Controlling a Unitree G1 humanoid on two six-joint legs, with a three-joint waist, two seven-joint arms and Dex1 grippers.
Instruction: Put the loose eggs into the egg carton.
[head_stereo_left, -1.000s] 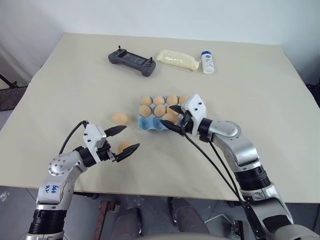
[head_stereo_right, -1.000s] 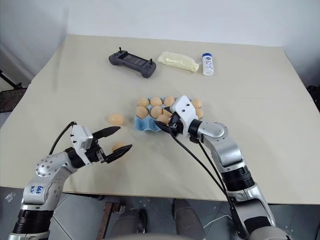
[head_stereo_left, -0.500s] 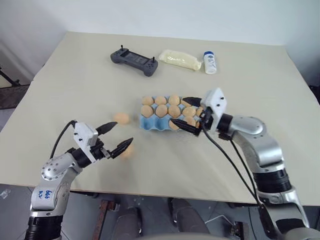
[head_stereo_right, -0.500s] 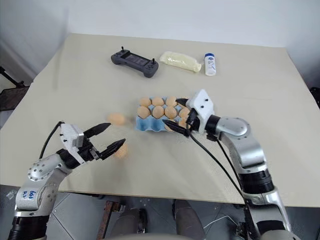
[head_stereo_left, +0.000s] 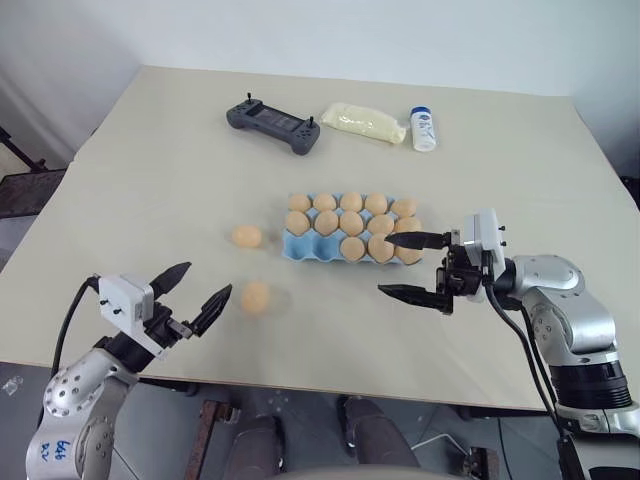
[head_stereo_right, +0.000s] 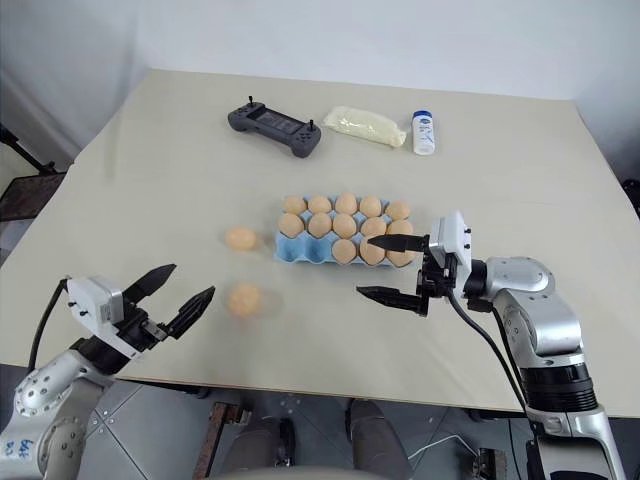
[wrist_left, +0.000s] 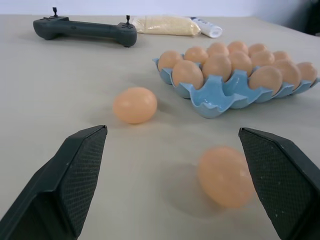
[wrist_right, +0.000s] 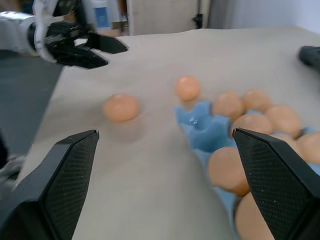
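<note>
left pincer (head_stereo_left: 196, 287) hovering released near a loose egg (head_stereo_left: 255, 296) | right pincer (head_stereo_left: 409, 266) hovering released beside the egg carton (head_stereo_left: 300, 248) | second loose egg (head_stereo_left: 246, 236) lying on the desk (head_stereo_left: 150, 170)

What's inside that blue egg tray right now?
The egg carton holds thirteen tan eggs: full back and middle rows, three in front. Its two front-left cups are empty. The cup bottoms under the eggs are covered.
</note>
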